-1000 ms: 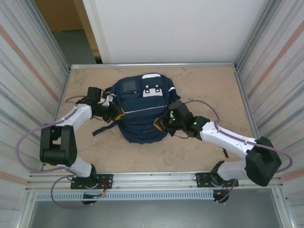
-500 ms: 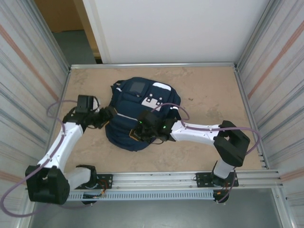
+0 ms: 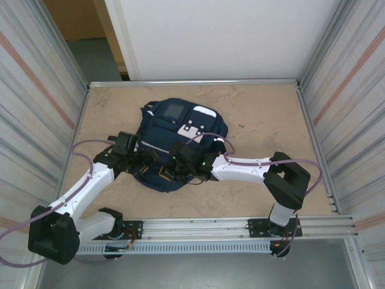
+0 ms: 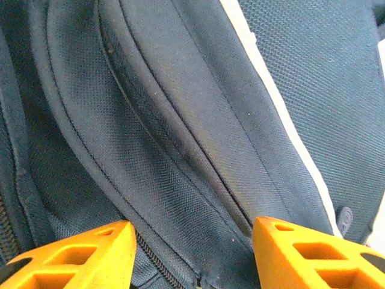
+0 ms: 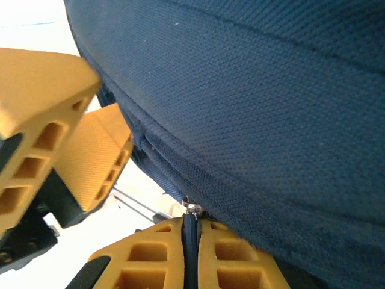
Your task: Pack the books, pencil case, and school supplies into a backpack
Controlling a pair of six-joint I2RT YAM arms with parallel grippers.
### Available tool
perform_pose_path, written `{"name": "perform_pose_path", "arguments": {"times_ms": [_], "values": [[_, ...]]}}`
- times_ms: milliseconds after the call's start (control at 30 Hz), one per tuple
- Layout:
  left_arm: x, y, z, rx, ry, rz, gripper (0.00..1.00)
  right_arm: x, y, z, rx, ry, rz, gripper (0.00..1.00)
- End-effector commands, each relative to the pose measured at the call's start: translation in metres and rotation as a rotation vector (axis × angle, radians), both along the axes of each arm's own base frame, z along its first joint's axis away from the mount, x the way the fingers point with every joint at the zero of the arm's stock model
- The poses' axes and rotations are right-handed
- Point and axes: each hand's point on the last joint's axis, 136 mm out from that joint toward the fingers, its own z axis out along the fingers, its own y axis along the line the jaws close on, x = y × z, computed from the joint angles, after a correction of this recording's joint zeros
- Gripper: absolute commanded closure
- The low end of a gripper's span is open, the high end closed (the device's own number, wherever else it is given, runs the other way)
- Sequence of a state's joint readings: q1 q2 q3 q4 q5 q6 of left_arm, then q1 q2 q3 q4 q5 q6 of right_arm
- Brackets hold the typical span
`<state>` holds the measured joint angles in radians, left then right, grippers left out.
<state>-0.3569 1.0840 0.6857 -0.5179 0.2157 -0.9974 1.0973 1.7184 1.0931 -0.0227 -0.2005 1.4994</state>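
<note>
Backpack [image 3: 186, 129] lies flat on the tan tabletop [image 3: 271, 126], a bit left of centre. Its square patch [image 3: 174, 111] end points to the far side and the rounded near end faces my bases. Both my arms reach in to the pack's near-left part, grippers just beside each other.

L gripper [image 4: 192, 229]: jaws well apart, nothing pinched. Navy pack fabric shows btwn the orange fingers [image 4: 90, 256]; can't tell if the tips touch the cloth. A zipper [image 4: 157, 265] runs diagonally under the gap. A white stripe [image 4: 283, 120] crosses the pack further right in L wrist view.

R gripper [image 5: 191, 224]: jaws pressed together w/ a thin dark tab clamped btwn them. It's a zip pull [image 5: 191, 208] by the look, w/ a small metal bit at its top where it meets the pack's seam. The pack bulges over my R fingers. In R wrist view the L gripper's fingers sit just left of the pull, close but not touching it.
</note>
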Motion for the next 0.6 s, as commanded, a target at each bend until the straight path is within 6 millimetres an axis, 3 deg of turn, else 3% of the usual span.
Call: {"name": "perform_pose_path", "arguments": {"times_ms": [0, 100, 200, 233, 367, 567], "values": [[0.006, 0.003, -0.005, -0.016, -0.037, 0.094, 0.55, -0.008, 0.012, 0.004, 0.030, 0.015, 0.011, 1.00], [0.005, 0.001, -0.010, -0.031, -0.041, 0.092, 0.64, -0.010, 0.007, 0.001, 0.018, 0.017, 0.008, 1.00], [0.005, 0.005, -0.017, -0.019, -0.054, 0.102, 0.95, -0.008, -0.007, -0.006, -0.012, 0.010, -0.020, 1.00], [0.007, 0.006, -0.017, -0.014, -0.062, 0.097, 1.00, -0.007, -0.013, -0.008, -0.025, 0.007, -0.032, 1.00], [0.012, 0.019, -0.008, 0.054, -0.077, 0.056, 1.00, -0.004, -0.043, -0.014, -0.095, -0.003, -0.083, 1.00], [0.027, 0.036, -0.002, 0.020, -0.086, 0.030, 1.00, 0.002, -0.106, -0.034, -0.218, -0.006, -0.167, 1.00]]}}
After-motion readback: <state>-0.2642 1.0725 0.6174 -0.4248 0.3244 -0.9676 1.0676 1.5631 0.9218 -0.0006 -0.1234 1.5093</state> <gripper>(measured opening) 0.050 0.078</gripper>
